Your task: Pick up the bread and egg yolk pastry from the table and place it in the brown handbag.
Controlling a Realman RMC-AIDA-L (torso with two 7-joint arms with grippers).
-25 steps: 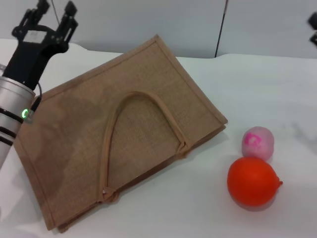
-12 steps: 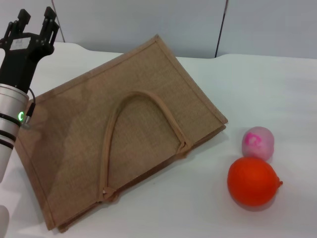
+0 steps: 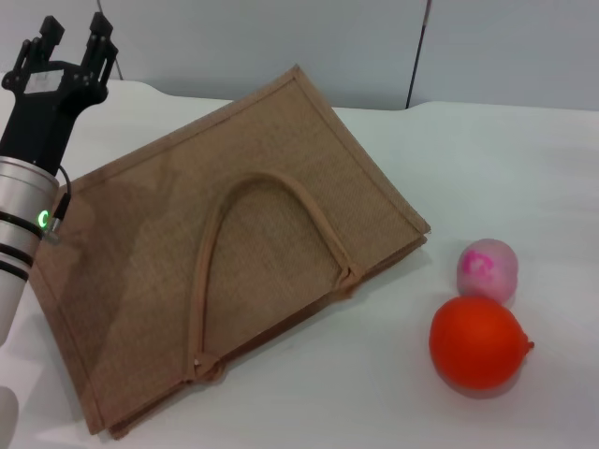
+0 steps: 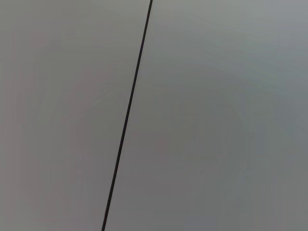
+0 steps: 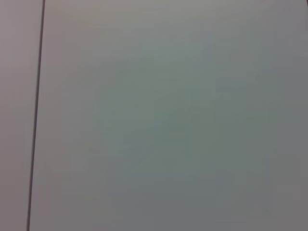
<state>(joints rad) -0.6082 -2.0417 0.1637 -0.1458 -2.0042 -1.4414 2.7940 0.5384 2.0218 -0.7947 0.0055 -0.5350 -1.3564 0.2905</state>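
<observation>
The brown handbag lies flat on the white table, one thin handle looped on top. My left gripper is raised at the far left, above and behind the bag's far left corner, open and empty. The bread and the egg yolk pastry are not in view in any frame. My right gripper is out of view. Both wrist views show only a plain grey wall with a dark seam.
A pink ball with a magenta mark and a round orange fruit lie on the table to the right of the bag, touching each other. A grey wall stands behind the table.
My left gripper has moved left, away from above the bag's far edge. The right gripper, which showed at the far right edge a second ago, has left the view.
</observation>
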